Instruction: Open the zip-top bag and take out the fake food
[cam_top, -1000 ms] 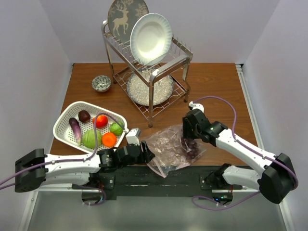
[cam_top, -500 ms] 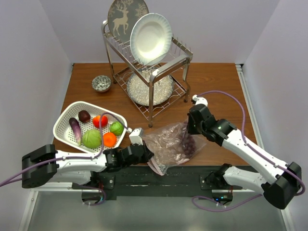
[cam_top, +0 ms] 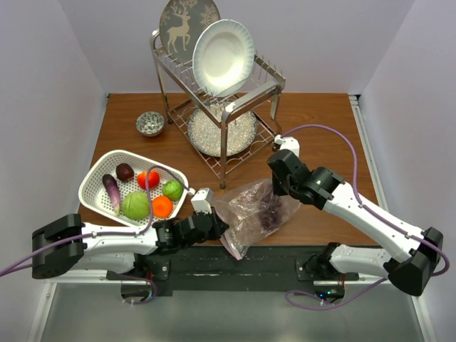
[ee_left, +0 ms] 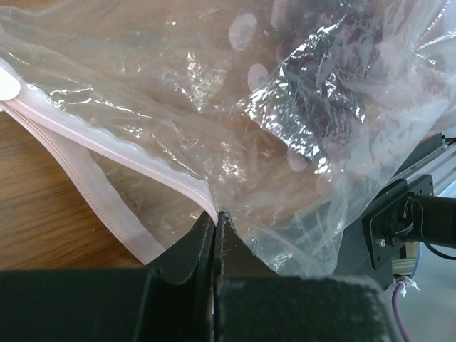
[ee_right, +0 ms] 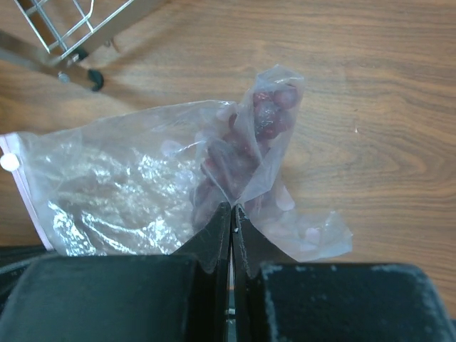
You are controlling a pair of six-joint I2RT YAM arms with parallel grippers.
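Observation:
The zip-top bag (cam_top: 249,208) lies crumpled near the table's front edge, its pink zip strip (ee_left: 107,139) parted into two lips. My left gripper (cam_top: 218,226) (ee_left: 215,214) is shut on one lip of the bag's mouth. My right gripper (cam_top: 276,187) (ee_right: 232,208) is shut on the bag's closed far end (ee_right: 274,92), which is pulled up. Purple grapes (cam_top: 270,216) (ee_right: 239,157) show inside the bag. More fake food lies in the white basket (cam_top: 96,178): a cabbage (cam_top: 135,205), an orange (cam_top: 162,206), a lime (cam_top: 172,189) and a red fruit (cam_top: 148,179).
A wire dish rack (cam_top: 221,107) holding three plates stands behind the bag, one foot (ee_right: 91,77) close to it. A small patterned bowl (cam_top: 150,123) sits at the back left. The black base rail (cam_top: 235,260) runs just in front of the bag.
Both grippers have closed on the bag. The right gripper has drawn the bag's far end up and a little left, and the grapes have slid toward the mouth.

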